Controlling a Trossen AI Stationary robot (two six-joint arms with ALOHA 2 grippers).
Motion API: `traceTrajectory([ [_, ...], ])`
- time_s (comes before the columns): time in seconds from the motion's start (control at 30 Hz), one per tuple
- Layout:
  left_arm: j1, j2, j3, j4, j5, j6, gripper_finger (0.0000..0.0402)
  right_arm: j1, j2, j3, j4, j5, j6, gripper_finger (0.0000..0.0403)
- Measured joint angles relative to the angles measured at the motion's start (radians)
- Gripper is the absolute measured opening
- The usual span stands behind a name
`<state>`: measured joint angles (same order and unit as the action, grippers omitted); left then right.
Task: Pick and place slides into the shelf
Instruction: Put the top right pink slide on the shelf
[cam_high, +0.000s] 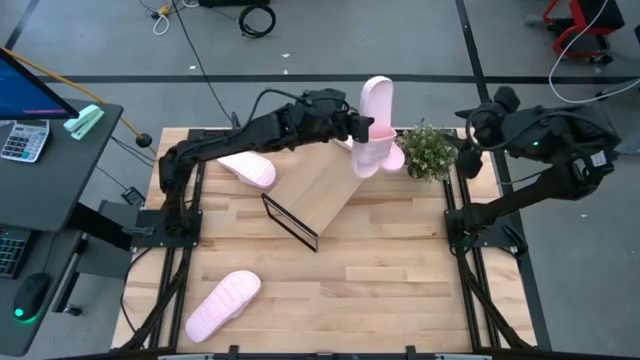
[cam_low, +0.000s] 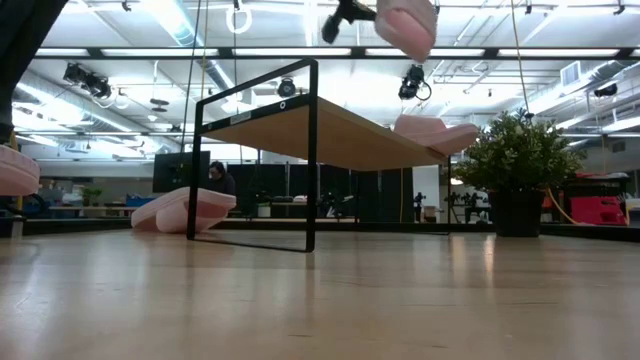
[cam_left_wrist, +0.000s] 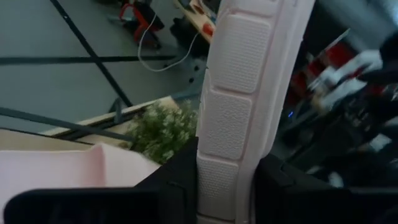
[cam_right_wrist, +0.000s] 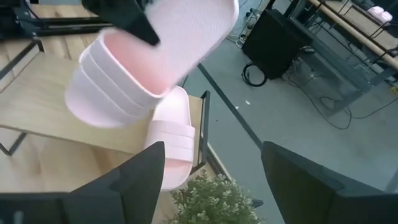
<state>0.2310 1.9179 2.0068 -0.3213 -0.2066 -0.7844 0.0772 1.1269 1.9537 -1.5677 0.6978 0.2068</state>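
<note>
Left gripper (cam_high: 362, 127) is up over the far right end of the shelf (cam_high: 318, 188), fingers pinched on a slide (cam_high: 377, 102) and holding it in the air, sole facing the wrist camera. Right under it, a second slide (cam_high: 372, 157) already lies on the shelf's board at that far end, just beside the plant (cam_high: 430, 150). Right gripper (cam_right_wrist: 211, 163) hangs back at the far right of the table (cam_high: 400, 260), fingers spread wide with nothing between them, pointing toward the lifted slide. A third slide (cam_high: 247, 169) sits on the table left of the shelf, under the left arm. The fourth slide (cam_high: 223, 304) lies at the near left, well apart from everything
</note>
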Motion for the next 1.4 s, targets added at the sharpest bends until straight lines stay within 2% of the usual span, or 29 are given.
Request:
traceTrajectory([
  [0.17,0.002,0.001,-0.140,0.229,0.020,-0.135,0.0105,0.000,0.002,0.000,0.000,0.000,0.002,0.0273],
  [0.3,0.001,0.001,-0.220,0.296,-0.027,-0.223,0.0110,0.000,0.008,0.000,0.000,0.000,-0.005,0.0271],
  [0.37,-0.003,0.001,-0.250,0.313,-0.090,-0.268,0.0108,0.000,0.010,0.000,0.000,0.000,-0.010,0.0270],
  [0.57,-0.039,0.001,-0.297,0.356,-0.371,-0.363,0.0101,0.000,0.010,0.000,0.000,0.000,-0.024,0.0270],
  [0.67,-0.064,0.001,-0.296,0.366,-0.456,-0.364,0.0107,0.000,0.010,0.000,0.000,0.000,-0.024,0.0270],
  [0.77,-0.086,0.001,-0.296,0.363,-0.496,-0.365,0.0112,0.000,0.009,0.000,0.000,0.000,-0.024,0.0270],
  [0.9,-0.135,0.001,-0.296,0.363,-0.635,-0.398,0.0109,0.000,0.009,0.000,0.000,0.000,-0.025,0.0270],
  [1.1,-0.178,0.001,-0.296,0.348,-0.683,-0.408,0.0099,0.000,0.009,0.000,0.000,0.001,-0.036,0.0270],
  [1.4,-0.192,-0.017,-0.296,0.344,-0.745,-0.375,0.0111,0.000,0.006,0.000,0.000,0.001,-0.052,0.0270],
])
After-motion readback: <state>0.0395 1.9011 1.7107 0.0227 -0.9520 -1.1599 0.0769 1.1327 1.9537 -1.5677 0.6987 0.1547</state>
